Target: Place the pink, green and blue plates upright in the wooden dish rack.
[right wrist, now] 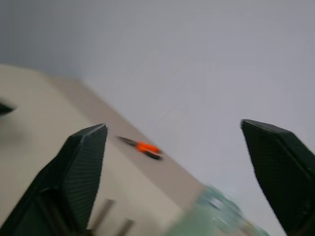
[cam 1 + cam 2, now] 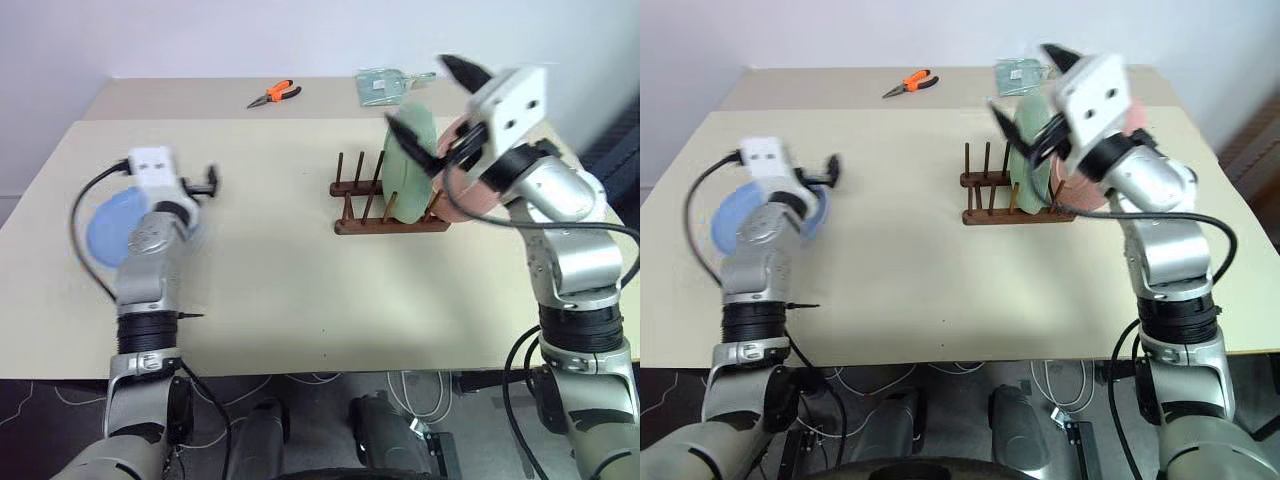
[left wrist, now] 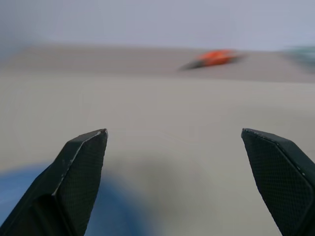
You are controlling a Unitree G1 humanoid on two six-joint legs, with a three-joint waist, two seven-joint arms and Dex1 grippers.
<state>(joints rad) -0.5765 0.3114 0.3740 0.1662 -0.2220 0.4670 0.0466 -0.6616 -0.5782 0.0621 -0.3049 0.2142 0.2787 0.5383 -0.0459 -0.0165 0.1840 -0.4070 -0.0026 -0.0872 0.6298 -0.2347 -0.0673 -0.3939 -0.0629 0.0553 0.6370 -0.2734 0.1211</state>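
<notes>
You are looking at the blue plate (image 2: 112, 222) lying flat just below the left gripper (image 3: 174, 162), whose jaws are gaping empty. It is probably light, stiff and slick; pinch its rim. The right gripper (image 1: 177, 162), also spread empty, is hovering above the green plate (image 2: 408, 165) and pink plate (image 2: 470, 195), both standing in the wooden dish rack (image 2: 385, 205).

My left arm covers much of the blue plate (image 2: 108, 228); my right gripper (image 2: 428, 98) hides most of the pink plate (image 2: 470, 205); the pliers (image 3: 212, 58) are blurred
</notes>
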